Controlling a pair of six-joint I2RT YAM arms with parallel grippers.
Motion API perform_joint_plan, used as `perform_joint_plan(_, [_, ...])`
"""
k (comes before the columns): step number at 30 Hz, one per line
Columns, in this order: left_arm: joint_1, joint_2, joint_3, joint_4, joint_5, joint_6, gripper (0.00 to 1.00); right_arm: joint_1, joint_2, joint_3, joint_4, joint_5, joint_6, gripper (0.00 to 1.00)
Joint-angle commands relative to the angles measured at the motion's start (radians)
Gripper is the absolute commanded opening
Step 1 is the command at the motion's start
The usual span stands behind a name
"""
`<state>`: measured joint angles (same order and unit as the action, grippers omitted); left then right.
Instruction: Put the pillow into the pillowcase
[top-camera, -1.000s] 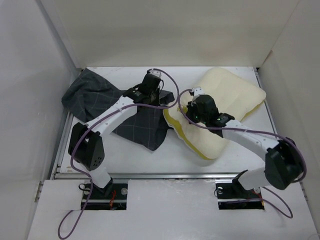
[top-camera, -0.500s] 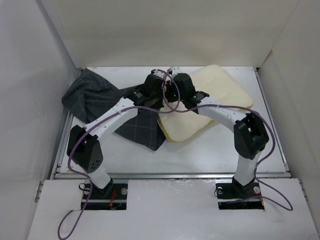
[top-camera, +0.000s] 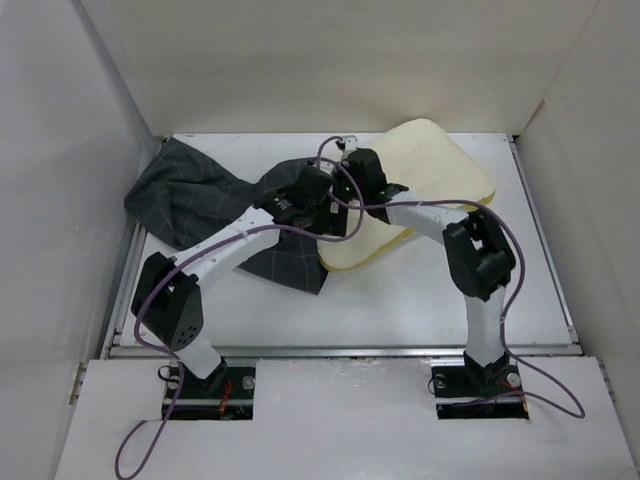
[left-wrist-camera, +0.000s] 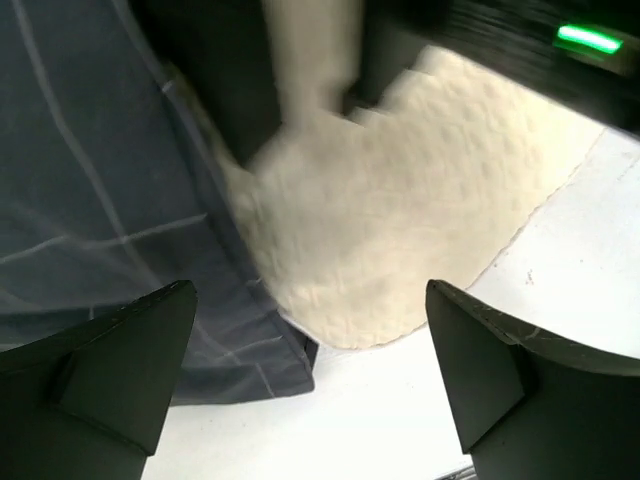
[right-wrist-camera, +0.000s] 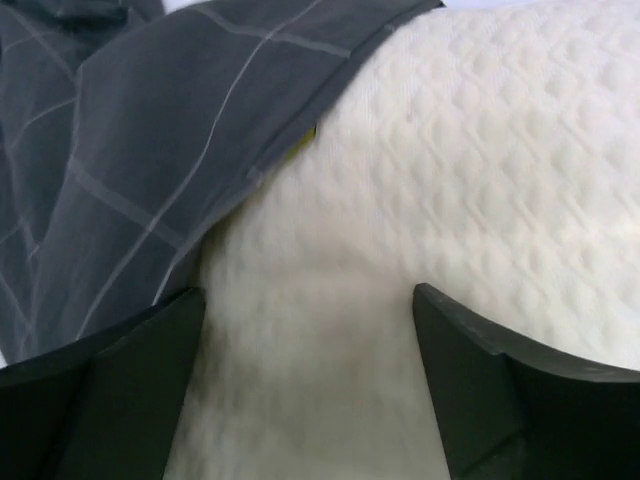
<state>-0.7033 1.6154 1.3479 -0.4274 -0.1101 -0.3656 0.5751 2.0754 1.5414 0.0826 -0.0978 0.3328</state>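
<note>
Insertion step, barely begun.
You had the left gripper (left-wrist-camera: 310, 300) and right gripper (right-wrist-camera: 308, 295) both spread, holding nothing. The dark grid-checked fabric pillowcase (top-camera: 195, 195) lapped one corner of the cream quilted pillow (top-camera: 440, 165), whose bulk lay far right. The next move called for clamping the hem.

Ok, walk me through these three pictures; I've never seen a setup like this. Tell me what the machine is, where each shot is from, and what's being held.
The machine is a left arm and a right arm, bolted at the near edge of a table. One picture looks down from above; the other two come from a camera on each wrist. On the table lie a cream quilted pillow and a dark checked pillowcase, its edge lying over one end of the pillow. The left tool and right tool are both open above that spot, holding nothing.
</note>
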Motion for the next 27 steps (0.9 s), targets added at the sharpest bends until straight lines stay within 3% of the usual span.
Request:
perform_joint_plan(1, [0.011, -0.1, -0.03, -0.013, -0.042, -0.028, 1.0, -0.008, -0.2, -0.119, 0.072, -0.007, -0.116, 0.92])
perform_joint_plan(5, [0.041, -0.227, -0.168, -0.051, -0.075, -0.128, 1.0, -0.008, -0.452, -0.302, 0.002, 0.065, -0.228, 1.0])
perform_joint_plan(9, [0.041, -0.296, -0.289, -0.033, -0.039, -0.194, 1.0, -0.008, -0.572, -0.458, -0.125, 0.066, -0.255, 1.0])
perform_joint_plan(15, [-0.015, -0.318, -0.415, 0.093, 0.003, -0.233, 0.97, 0.069, -0.597, -0.618, -0.133, -0.005, -0.273, 1.0])
perform_joint_plan(19, [-0.024, -0.263, -0.426, 0.185, -0.008, -0.256, 0.9, 0.095, -0.571, -0.627, -0.043, -0.043, -0.273, 1.0])
perform_joint_plan(22, [-0.024, -0.194, -0.435, 0.242, -0.04, -0.245, 0.79, 0.095, -0.503, -0.591, 0.006, -0.052, -0.285, 1.0])
perform_joint_plan(23, [-0.024, -0.143, -0.426, 0.242, -0.065, -0.254, 0.74, 0.095, -0.461, -0.575, 0.006, -0.052, -0.285, 0.94])
perform_joint_plan(24, [-0.006, -0.118, -0.402, 0.227, -0.065, -0.254, 0.58, 0.095, -0.44, -0.561, 0.006, -0.052, -0.276, 0.9])
perform_joint_plan(25, [-0.005, -0.095, -0.391, 0.217, -0.065, -0.254, 0.52, 0.095, -0.423, -0.541, 0.019, -0.043, -0.267, 0.82])
perform_joint_plan(26, [-0.005, -0.075, -0.391, 0.217, -0.115, -0.254, 0.46, 0.095, -0.408, -0.541, 0.031, -0.043, -0.267, 0.7])
perform_joint_plan(27, [0.005, -0.037, -0.36, 0.207, -0.14, -0.266, 0.37, 0.095, -0.384, -0.532, 0.031, -0.027, -0.235, 0.41])
